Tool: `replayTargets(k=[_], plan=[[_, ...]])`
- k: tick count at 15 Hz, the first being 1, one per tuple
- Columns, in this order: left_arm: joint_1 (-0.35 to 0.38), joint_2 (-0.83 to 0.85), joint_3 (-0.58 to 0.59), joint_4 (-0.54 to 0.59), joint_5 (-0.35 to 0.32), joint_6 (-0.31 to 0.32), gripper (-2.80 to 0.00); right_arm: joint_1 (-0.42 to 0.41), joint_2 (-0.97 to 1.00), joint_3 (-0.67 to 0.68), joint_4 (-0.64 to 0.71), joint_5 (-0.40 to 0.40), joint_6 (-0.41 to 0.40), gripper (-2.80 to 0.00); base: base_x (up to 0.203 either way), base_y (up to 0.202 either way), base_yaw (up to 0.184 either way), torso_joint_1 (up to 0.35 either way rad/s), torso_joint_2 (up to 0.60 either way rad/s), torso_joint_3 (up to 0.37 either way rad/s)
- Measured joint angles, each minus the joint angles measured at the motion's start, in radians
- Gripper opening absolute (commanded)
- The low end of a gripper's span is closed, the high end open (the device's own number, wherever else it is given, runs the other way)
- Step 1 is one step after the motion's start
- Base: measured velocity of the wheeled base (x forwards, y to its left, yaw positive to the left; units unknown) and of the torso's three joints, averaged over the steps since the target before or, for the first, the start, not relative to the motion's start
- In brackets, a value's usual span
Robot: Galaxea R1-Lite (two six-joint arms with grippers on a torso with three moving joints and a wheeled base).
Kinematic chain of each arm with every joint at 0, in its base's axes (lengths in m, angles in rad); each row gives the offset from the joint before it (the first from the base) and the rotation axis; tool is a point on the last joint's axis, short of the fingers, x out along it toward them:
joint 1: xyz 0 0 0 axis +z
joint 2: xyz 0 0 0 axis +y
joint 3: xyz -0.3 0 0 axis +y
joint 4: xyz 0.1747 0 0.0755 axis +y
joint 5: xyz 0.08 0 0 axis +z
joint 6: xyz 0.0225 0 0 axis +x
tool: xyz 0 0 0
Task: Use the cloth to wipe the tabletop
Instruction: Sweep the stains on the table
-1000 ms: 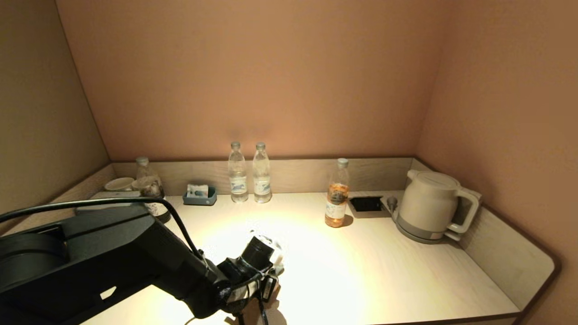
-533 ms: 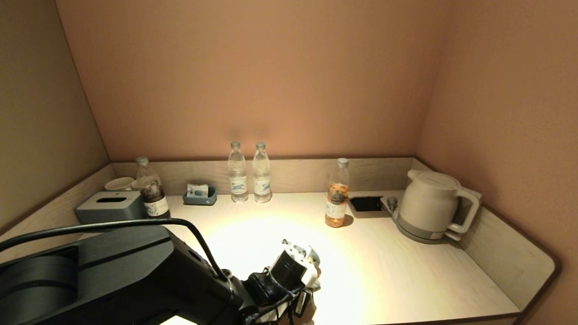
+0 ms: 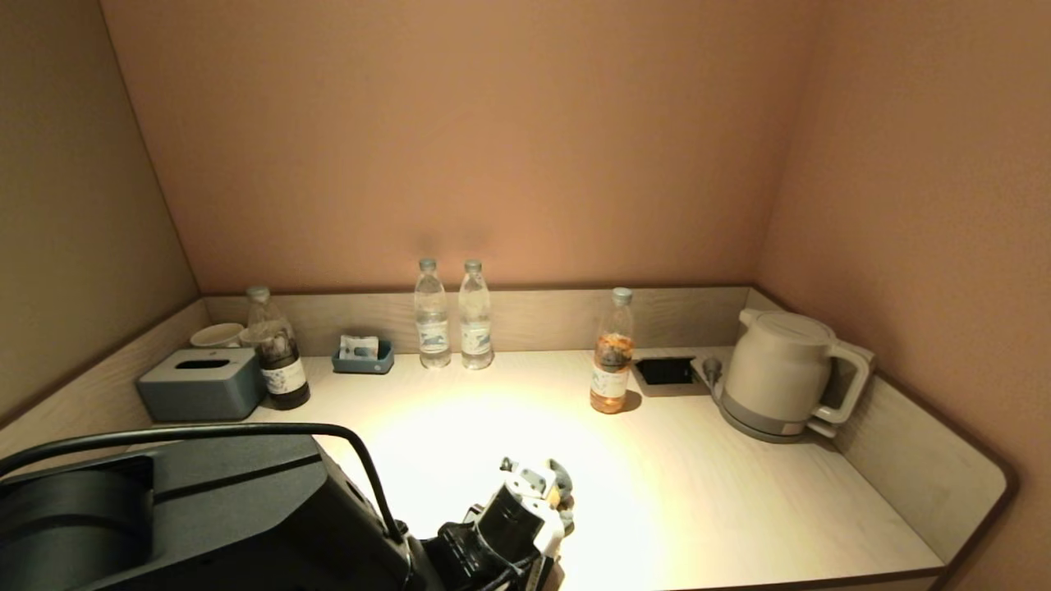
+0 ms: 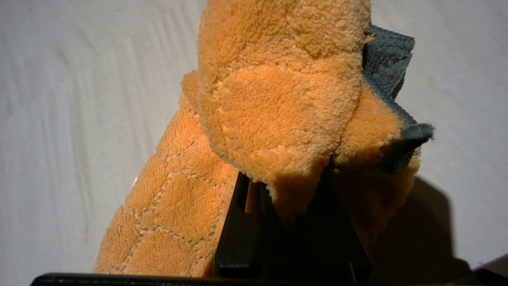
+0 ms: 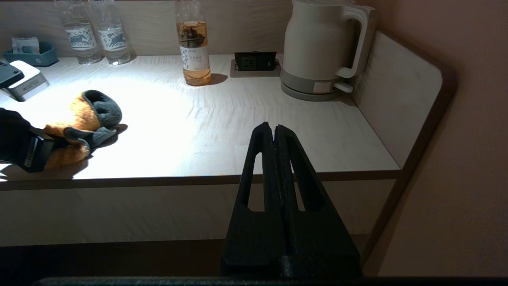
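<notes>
The cloth is fluffy orange with a grey backing, bunched up on the pale wooden tabletop near its front edge, about at the middle. My left gripper is shut on the cloth and holds it down on the table; the cloth hides its fingertips. In the head view the left gripper points away from me with a bit of cloth at its tip. The right wrist view shows the cloth too. My right gripper is shut and empty, parked above and before the table's front right edge.
Along the back stand a grey tissue box, a dark bottle, a cup, a blue tray, two water bottles, an orange-drink bottle, a socket panel and a kettle. Raised edges border both sides.
My left gripper slid the cloth to the right along the front of the table, then drew back slightly. The tissue box came into view.
</notes>
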Motion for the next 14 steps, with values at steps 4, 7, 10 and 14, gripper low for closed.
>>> replayTargets(k=[4, 7, 10, 14], plan=[[0.134, -0.005, 0.158, -0.207, 0.025, 0.097, -2.8, 0.0, 0.0, 0.0, 0.0, 0.0, 0.0, -2.8, 0.0, 0.0, 0.0, 0.0, 0.0, 0.0], [0.211, 0.005, 0.247, -0.355, 0.026, 0.16, -2.8, 0.0, 0.0, 0.0, 0.0, 0.0, 0.0, -2.8, 0.0, 0.0, 0.0, 0.0, 0.0, 0.0], [0.298, 0.015, 0.363, -0.527, 0.022, 0.224, -2.8, 0.0, 0.0, 0.0, 0.0, 0.0, -0.001, -2.8, 0.0, 0.0, 0.0, 0.0, 0.0, 0.0], [0.381, 0.016, 0.513, -0.733, 0.014, 0.284, -2.8, 0.0, 0.0, 0.0, 0.0, 0.0, 0.0, -2.8, 0.0, 0.0, 0.0, 0.0, 0.0, 0.0]])
